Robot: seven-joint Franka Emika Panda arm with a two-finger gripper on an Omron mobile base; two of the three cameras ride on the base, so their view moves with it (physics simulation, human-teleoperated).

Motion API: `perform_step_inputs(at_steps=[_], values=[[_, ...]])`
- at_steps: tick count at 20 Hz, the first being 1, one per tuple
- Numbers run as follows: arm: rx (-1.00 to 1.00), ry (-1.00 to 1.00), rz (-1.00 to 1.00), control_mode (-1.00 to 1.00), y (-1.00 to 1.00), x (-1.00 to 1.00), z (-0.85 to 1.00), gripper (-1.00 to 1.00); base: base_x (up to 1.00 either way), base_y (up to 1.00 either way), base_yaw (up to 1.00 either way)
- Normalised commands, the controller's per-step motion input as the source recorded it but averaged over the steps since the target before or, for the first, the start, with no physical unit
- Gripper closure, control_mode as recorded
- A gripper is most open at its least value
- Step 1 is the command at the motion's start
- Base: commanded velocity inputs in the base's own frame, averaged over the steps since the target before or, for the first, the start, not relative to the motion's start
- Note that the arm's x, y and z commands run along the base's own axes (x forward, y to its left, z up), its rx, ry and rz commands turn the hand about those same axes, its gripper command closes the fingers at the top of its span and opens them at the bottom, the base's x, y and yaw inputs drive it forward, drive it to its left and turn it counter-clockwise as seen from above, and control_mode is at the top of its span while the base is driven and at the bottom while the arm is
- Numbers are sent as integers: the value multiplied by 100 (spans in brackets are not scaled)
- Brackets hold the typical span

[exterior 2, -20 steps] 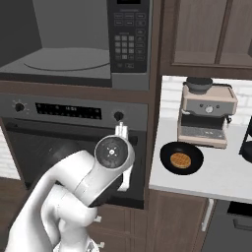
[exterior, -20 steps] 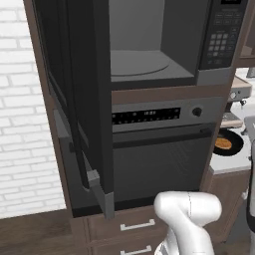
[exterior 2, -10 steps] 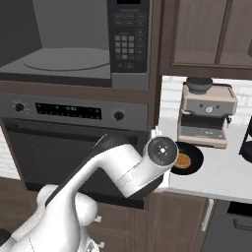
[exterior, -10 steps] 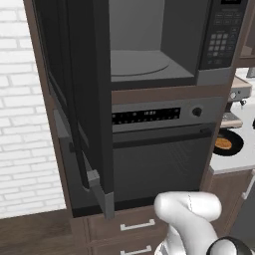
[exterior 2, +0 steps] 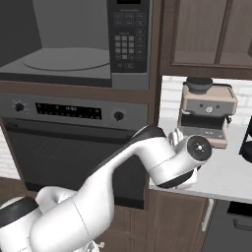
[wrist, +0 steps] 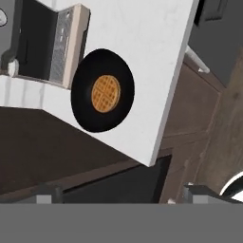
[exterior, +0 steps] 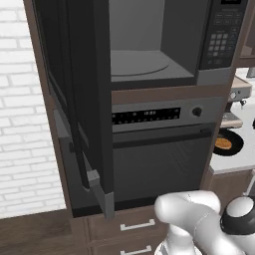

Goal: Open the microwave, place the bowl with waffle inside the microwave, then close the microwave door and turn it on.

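You see the bowl [wrist: 102, 90] holding the waffle [wrist: 105, 94] beside the coffee machine [wrist: 57, 42]; the gripper [wrist: 118, 193] is spread wide and holds nothing.

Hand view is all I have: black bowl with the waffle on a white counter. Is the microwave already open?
Observer: Yes. In the left base view the microwave door is swung wide to the left and the microwave cavity with its turntable is bare.
Operator: What stands next to the bowl?
Observer: The right base view shows a coffee machine at the back of the counter; in the hand view the bowl lies in front of it, with the waffle in its middle.
Operator: Is the hand open?
Observer: The hand has its fingertips far apart with nothing between them, so it is open, away from the bowl.
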Motion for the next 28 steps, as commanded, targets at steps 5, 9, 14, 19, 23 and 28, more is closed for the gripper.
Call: perform_step_inputs(at_steps=[5, 9, 14, 19, 23, 28], values=[[0, 13, 18, -100, -43, 47, -33, -100, 0, 0, 0], [0, 8, 21, -100, -9, 50, -39, -100, 0, 0, 0], [0, 2, 22, -100, -13, 44, -50, -100, 0, 0, 0], [0, 1, 18, -100, -34, 32, -50, -100, 0, 0, 0], [0, 0, 16, -100, -30, 32, -37, -100, 0, 0, 0], [1, 0, 11, -100, -40, 34, -34, -100, 0, 0, 0]])
